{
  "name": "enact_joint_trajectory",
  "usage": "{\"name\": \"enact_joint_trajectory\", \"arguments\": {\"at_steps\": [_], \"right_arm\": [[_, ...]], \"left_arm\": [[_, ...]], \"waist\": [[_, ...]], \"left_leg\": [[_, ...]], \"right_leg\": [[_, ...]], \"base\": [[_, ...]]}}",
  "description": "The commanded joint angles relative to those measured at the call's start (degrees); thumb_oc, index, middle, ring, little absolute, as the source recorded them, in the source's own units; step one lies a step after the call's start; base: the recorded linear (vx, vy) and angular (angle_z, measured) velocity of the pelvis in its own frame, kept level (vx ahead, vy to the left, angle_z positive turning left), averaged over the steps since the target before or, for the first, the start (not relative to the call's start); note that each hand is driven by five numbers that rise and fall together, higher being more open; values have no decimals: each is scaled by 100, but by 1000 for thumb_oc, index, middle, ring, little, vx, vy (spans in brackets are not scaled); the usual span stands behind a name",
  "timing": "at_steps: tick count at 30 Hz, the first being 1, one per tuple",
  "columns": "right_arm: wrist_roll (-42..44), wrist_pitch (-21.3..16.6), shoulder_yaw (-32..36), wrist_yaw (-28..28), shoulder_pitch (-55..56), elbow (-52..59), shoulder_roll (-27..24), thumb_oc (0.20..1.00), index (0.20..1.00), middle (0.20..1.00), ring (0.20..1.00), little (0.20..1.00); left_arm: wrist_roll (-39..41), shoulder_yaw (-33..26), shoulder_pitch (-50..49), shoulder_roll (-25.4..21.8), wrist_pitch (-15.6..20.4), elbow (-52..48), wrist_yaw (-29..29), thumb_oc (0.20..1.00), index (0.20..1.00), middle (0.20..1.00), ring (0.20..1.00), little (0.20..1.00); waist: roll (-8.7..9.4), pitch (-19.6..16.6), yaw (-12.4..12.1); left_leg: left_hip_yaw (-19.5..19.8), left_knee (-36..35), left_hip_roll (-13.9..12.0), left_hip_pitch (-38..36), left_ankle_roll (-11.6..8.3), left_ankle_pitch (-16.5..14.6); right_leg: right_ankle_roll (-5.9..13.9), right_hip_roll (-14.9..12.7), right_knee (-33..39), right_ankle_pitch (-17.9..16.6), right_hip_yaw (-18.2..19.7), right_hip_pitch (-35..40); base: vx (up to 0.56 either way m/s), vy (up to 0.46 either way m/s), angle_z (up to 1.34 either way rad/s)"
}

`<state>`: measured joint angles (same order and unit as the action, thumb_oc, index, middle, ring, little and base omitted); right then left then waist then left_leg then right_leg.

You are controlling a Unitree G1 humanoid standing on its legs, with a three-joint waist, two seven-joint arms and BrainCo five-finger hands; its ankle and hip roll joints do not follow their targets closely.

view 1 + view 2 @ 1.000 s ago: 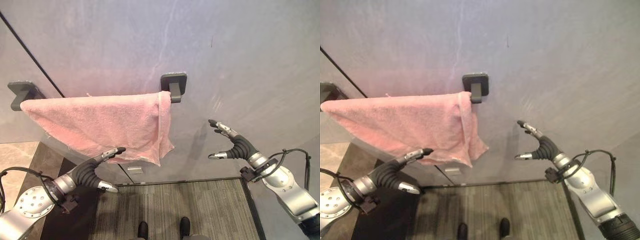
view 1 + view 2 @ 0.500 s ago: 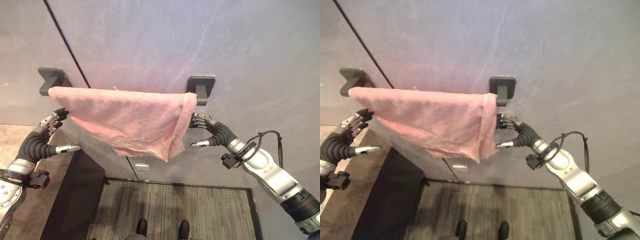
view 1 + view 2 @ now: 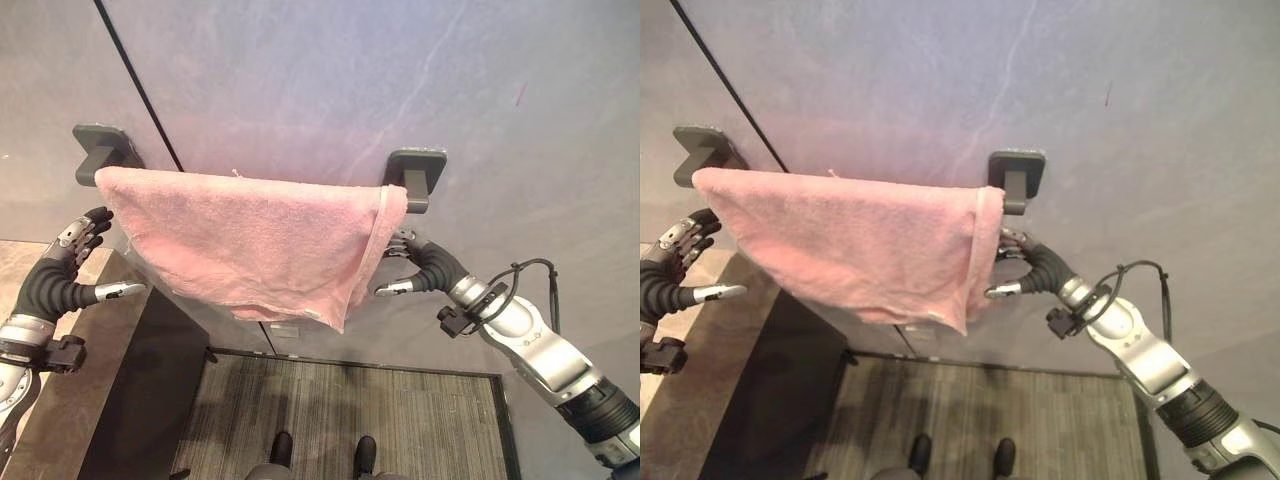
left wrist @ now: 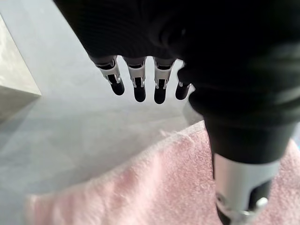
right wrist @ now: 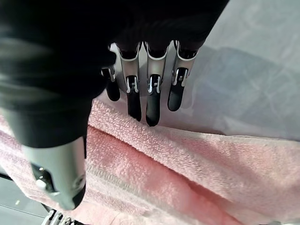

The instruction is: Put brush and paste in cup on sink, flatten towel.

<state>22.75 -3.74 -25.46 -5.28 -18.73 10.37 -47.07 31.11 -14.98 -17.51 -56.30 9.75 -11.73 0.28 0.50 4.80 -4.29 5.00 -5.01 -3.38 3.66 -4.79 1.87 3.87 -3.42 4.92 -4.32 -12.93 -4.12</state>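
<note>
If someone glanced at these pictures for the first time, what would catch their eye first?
The pink towel draped over a wall rail between two dark brackets, sagging unevenly to a point at its lower right. Next, the hands flanking it: the left hand open just off its left edge, the right hand open at its folded right edge.

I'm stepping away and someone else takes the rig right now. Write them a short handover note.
Left hand: open, off the left end of the pink towel, not touching.
Right hand: open, fingers at the towel's right edge below the right bracket.
Towel: draped over the wall rail, bunched and doubled at its right end, bottom edge slanting.
Done: both hands in place at the two ends.
Left: spread the towel flat. Brush, paste, cup unverified from here.
</note>
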Motion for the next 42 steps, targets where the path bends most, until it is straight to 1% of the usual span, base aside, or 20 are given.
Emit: {"name": "enact_joint_trajectory", "arguments": {"at_steps": [1,2,3,4,5,6,7,8,9,16,19,22,27,28,29,30,33,36,39,42], "right_arm": [[23,-185,-176,124,-558,160,282,777,777,777,777,777],[23,-185,-168,124,-553,160,277,586,586,586,586,586],[24,-184,-216,147,-581,134,369,514,514,514,514,514],[43,-174,-233,169,-548,101,448,489,489,489,489,489],[43,-174,-224,169,-541,102,441,385,385,385,385,385],[43,-174,-221,169,-539,102,439,385,385,385,385,385],[50,-162,-263,187,-444,79,588,200,200,200,200,200],[50,-161,-258,187,-440,80,585,200,200,200,200,200],[6,-158,-235,192,-331,105,671,200,200,200,200,200],[-121,-196,7,189,-3,224,763,200,200,200,200,200],[-20,-318,223,216,24,455,676,200,200,200,200,200],[262,-547,523,164,64,899,419,200,200,200,200,200],[401,-612,581,57,40,1039,301,200,200,200,200,200],[429,-601,566,17,41,1053,265,241,241,241,241,241],[437,-503,429,-50,-11,948,249,583,583,583,583,583],[411,-397,286,-55,-88,818,256,853,853,853,853,853],[473,-312,119,-76,-227,780,228,1000,1000,1000,1000,1000],[649,-70,-376,-107,-539,379,345,1000,1000,1000,1000,1000],[597,5,-523,-81,-825,283,324,1000,1000,1000,1000,1000],[405,45,-573,-15,-1075,206,546,1000,1000,1000,1000,1000]], "left_arm": [[225,113,167,-239,182,35,59,1000,1000,1000,1000,1000],[225,134,188,-241,185,46,60,1000,1000,1000,1000,1000],[345,447,366,-209,143,67,8,821,821,821,821,821],[450,679,480,-128,112,117,-11,736,736,736,736,736],[450,705,507,-129,117,132,-12,576,576,576,576,576],[450,711,513,-129,118,134,-11,576,576,576,576,576],[496,1132,679,25,44,384,-107,385,385,385,385,385],[495,1143,689,25,47,391,-107,373,373,373,373,373],[414,1285,727,102,13,447,-126,200,200,200,200,200],[333,1177,613,192,30,309,-189,200,200,200,200,200],[355,744,480,70,149,72,-142,200,200,200,200,200],[947,96,370,330,437,-235,-153,200,200,200,200,200],[966,-320,205,451,559,-389,-138,200,200,200,200,200],[948,-356,182,469,565,-371,-141,200,200,200,200,200],[824,-383,114,469,526,-231,-98,200,200,200,200,200],[668,-355,109,428,463,-43,-23,200,200,200,200,200],[542,-317,105,299,417,13,8,200,200,200,200,200],[441,-159,77,201,279,316,49,200,200,200,200,200],[374,-142,83,174,202,478,114,200,200,200,200,200],[331,-7,212,269,148,687,134,200,200,200,200,200]], "waist": [[273,-241,139],[270,-241,129],[258,-228,186],[258,-225,241],[254,-225,229],[254,-225,226],[240,-211,331],[239,-212,324],[224,-220,377],[184,-260,472],[167,-298,479],[179,-355,460],[210,-361,400],[213,-359,395],[230,-344,353],[238,-329,322],[255,-280,282],[306,-179,170],[362,-77,71],[460,79,-33]], "left_leg": [[-507,1,171,227,107,298],[-509,1,171,228,107,298],[-538,1,179,224,120,292],[-555,1,179,223,129,289],[-557,1,179,223,129,288],[-558,1,179,223,129,288],[-611,1,179,201,149,267],[-613,1,179,201,149,266],[-644,1,184,169,166,240],[-743,1,210,83,209,167],[-792,1,239,27,228,123],[-846,1,266,-11,235,81],[-877,1,283,-31,243,63],[-879,1,285,-25,244,64],[-877,1,293,-14,248,63],[-882,1,296,0,247,71],[-871,1,302,29,253,88],[-840,1,303,102,254,121],[-793,1,302,217,254,169],[-752,1,290,403,266,230]], "right_leg": [[523,-512,-61,25,456,251],[523,-512,-64,26,458,248],[529,-514,-102,23,500,218],[530,-513,-134,27,522,197],[530,-513,-138,29,524,194],[530,-513,-138,29,525,193],[539,-526,-223,36,587,141],[539,-526,-225,37,590,138],[545,-540,-264,44,627,123],[575,-590,-318,55,713,114],[605,-621,-283,35,750,137],[633,-658,-205,16,798,172],[637,-679,-162,-13,823,179],[638,-682,-154,-21,826,176],[640,-692,-136,-39,818,174],[636,-692,-130,-48,811,167],[633,-687,-131,-56,807,149],[626,-671,-122,-83,768,104],[619,-649,-130,-118,748,13],[608,-608,-129,-180,732,-157]], "base": [[-1,14,-14],[-3,26,-23],[-4,26,-19],[-4,26,-12],[-3,10,-4],[-2,30,-8],[-2,30,-11],[5,53,-11],[12,37,-8],[15,32,-9],[24,42,-14],[22,31,-10],[-1,1,-1],[0,0,0],[-18,15,-4],[-14,10,-6],[-24,-1,-1],[-39,-3,3],[-51,-20,2],[-62,-22,4]]}}
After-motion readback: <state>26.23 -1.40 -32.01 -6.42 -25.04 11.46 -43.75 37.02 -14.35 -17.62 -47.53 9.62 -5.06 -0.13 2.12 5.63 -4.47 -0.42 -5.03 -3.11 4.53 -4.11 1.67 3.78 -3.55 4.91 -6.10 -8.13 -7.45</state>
